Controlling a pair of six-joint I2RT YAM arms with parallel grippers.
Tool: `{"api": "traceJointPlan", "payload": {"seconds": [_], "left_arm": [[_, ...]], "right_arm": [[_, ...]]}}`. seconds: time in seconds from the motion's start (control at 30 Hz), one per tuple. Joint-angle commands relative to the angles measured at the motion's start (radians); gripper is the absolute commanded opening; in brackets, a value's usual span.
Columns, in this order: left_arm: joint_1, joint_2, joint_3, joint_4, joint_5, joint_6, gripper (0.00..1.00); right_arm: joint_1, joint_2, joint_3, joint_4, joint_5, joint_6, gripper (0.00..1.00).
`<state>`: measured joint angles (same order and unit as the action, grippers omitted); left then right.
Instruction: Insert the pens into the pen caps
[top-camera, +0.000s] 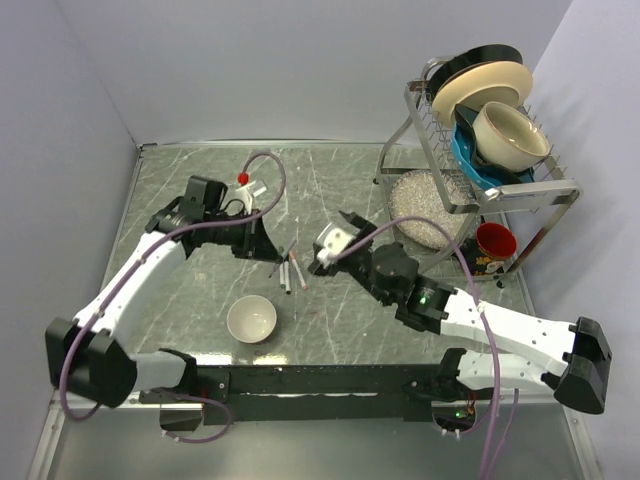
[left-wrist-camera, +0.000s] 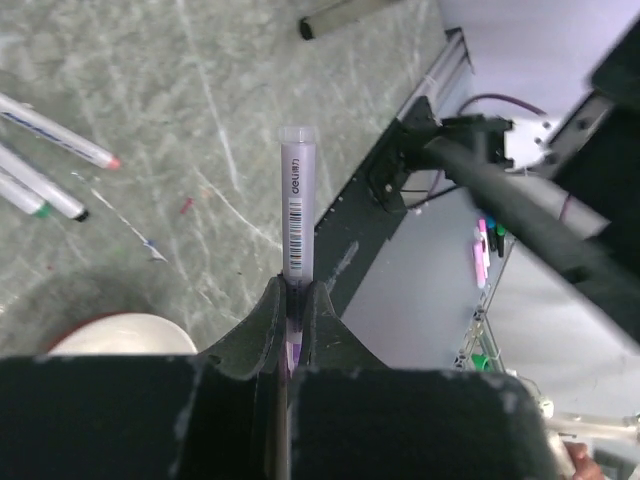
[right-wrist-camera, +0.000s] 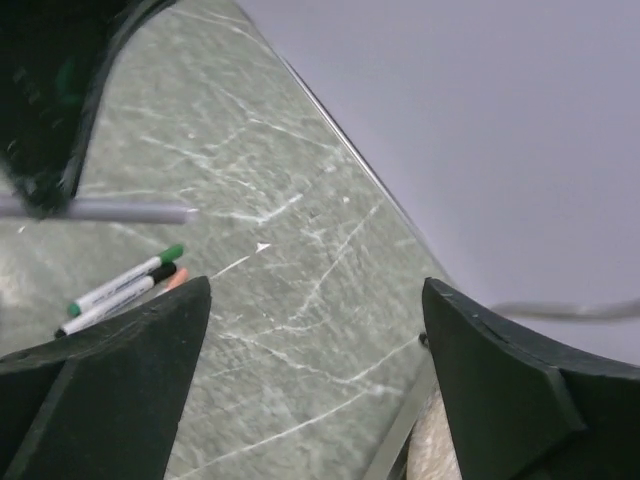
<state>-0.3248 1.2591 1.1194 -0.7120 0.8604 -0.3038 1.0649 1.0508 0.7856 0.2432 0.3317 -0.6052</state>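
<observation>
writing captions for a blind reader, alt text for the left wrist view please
The left claw grips a pale purple pen pointing away over the marble table. Three more pens lie at left, a white bowl below them.

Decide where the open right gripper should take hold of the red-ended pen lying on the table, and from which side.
Probably mid-barrel on the red-ended pen, from straight above, with the right gripper astride its width. It lies flat on the table, so only its long sides are free, and a gap separates it from the black-ended pen.
</observation>
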Motion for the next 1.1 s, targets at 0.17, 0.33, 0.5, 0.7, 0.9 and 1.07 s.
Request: {"api": "traceJointPlan", "payload": {"seconds": [0.17, 0.33, 0.5, 0.7, 0.9, 1.07], "left_arm": [[-0.013, -0.161, -0.055, -0.011, 0.110, -0.006, 0.01], [-0.022, -0.179, -0.059, -0.007, 0.131, -0.023, 0.01], [-0.028, -0.194, -0.066, -0.010, 0.126, -0.031, 0.01], [-0.034, -0.184, -0.078, -0.012, 0.127, -0.035, 0.01], [-0.040, -0.167, -0.060, -0.020, 0.132, -0.035, 0.01], [-0.045, -0.150, -0.049, -0.020, 0.123, -0.037, 0.01]], "right_arm": [[0.202, 0.026, -0.042, 0.079, 0.122, -0.267, 0.97], [0.263, 0.097, -0.031, 0.149, 0.185, -0.376, 0.95], [0.287, 0.161, -0.008, 0.198, 0.214, -0.445, 0.93], [0.317, 0.205, 0.006, 0.249, 0.227, -0.518, 0.91], [0.342, 0.241, 0.004, 0.281, 0.213, -0.565, 0.85], [0.353, 0.262, -0.002, 0.295, 0.181, -0.570, 0.83]]}}
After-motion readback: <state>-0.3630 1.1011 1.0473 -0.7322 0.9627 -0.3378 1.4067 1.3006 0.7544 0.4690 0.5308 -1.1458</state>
